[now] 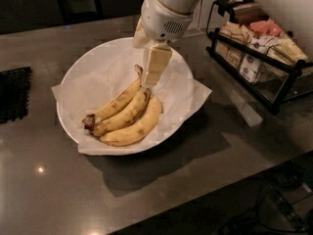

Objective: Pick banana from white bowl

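Note:
The banana (120,109), two slim speckled yellow bananas joined at a dark stem (89,121), lies in the white bowl (62,126) on a crinkled white paper sheet (98,72). A plumper single yellow banana (136,127) lies against their near side. My gripper (149,80), cream-coloured under a white wrist (164,18), hangs just above the far right ends of the bananas, over the bowl's back right part. The bananas rest in the bowl and none is lifted.
A black wire rack (259,58) holding several packets stands at the right, close to the bowl. A black grid mat (12,94) lies at the left edge. The dark grey counter (161,185) ends in a front edge at the lower right.

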